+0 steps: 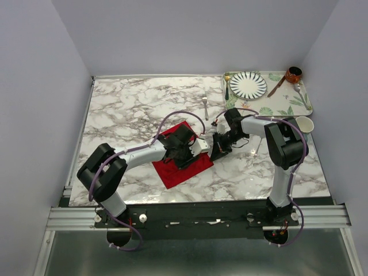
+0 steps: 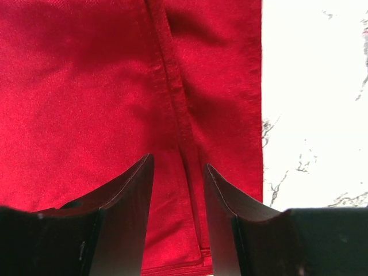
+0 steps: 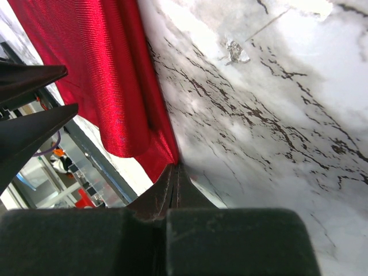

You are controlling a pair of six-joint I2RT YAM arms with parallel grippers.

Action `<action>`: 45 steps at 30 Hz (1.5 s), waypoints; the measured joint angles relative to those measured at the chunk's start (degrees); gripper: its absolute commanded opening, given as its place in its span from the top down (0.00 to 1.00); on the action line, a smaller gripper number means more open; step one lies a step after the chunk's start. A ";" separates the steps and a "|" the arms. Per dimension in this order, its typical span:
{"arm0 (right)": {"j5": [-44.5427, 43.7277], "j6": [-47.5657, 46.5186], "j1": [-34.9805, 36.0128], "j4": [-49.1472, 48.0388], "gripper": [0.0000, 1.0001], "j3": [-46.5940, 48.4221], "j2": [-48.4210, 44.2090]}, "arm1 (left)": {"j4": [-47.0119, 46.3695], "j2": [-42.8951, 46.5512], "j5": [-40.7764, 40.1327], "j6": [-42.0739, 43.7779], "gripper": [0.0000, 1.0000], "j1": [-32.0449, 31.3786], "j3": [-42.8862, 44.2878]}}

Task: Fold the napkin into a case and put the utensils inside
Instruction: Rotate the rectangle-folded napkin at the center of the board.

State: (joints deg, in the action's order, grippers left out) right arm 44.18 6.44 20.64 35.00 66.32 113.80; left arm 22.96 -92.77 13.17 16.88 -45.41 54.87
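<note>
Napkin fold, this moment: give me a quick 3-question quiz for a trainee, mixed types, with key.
1. True or false: the right hand is shut on an edge of the napkin.
2. Where is the fork? A) tucked inside the napkin B) lying on the bare table, beyond the napkin C) held in the left hand
3. Fill in: the left hand is over the red cloth with its jaws ____.

Key: 1 true; 2 B; 3 open.
</note>
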 measured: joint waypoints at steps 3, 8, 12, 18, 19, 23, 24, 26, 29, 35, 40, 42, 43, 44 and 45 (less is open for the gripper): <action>0.00 0.00 0.00 0.00 0.99 0.00 0.00 | -0.02 -0.87 -1.79 0.07 0.49 -0.50 0.02; 0.00 0.00 0.00 0.00 0.99 0.00 0.00 | 0.00 -2.03 -4.04 0.68 0.51 -1.79 0.00; 0.00 0.00 0.00 0.00 0.99 0.00 0.00 | -0.02 -2.12 -4.85 0.83 0.55 -1.97 0.00; 0.00 0.00 0.02 0.00 0.99 0.00 0.00 | 0.13 -2.12 -5.29 0.96 0.62 -1.97 0.02; 0.00 0.00 0.02 0.00 0.99 0.00 0.00 | 0.31 -2.12 -5.31 1.03 0.63 -1.97 0.02; 0.00 0.00 0.02 0.00 0.99 0.00 0.00 | 0.66 -2.08 -5.49 1.31 0.65 -1.97 0.02; 0.00 0.00 0.02 0.00 0.99 0.00 0.00 | 0.79 -2.05 -5.53 1.36 0.65 -1.97 0.02; 0.00 0.00 0.02 0.00 0.99 0.00 0.00 | 0.96 -2.03 -5.64 1.53 0.61 -1.97 0.02; 0.00 0.00 0.02 0.00 0.99 0.00 0.00 | 1.31 -1.84 -5.68 1.68 0.52 -1.97 0.02; 0.00 0.02 0.02 0.00 0.99 0.00 0.00 | 2.32 -1.53 -5.66 1.46 0.40 -1.97 0.07; 0.00 0.02 0.02 0.00 0.99 0.00 0.00 | 2.95 -1.53 -5.66 0.87 0.42 -1.97 0.44; 0.00 0.02 0.02 0.00 0.99 -0.02 0.00 | 2.93 -1.53 -5.66 0.79 0.45 -1.97 0.74; 0.00 0.02 0.02 0.00 0.99 0.00 0.00 | 2.91 -1.53 -5.68 0.72 0.48 -1.97 0.79; 0.00 0.02 0.02 0.00 0.99 0.00 0.00 | 2.91 -1.57 -5.70 0.68 0.49 -1.97 0.87; 0.00 0.02 0.02 0.00 0.99 0.00 0.00 | 2.91 -1.64 -5.77 0.68 0.50 -1.97 0.90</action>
State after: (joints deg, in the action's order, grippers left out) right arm 44.18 6.46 20.67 35.00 66.32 113.80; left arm 25.87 -94.41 7.40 17.56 -47.37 55.77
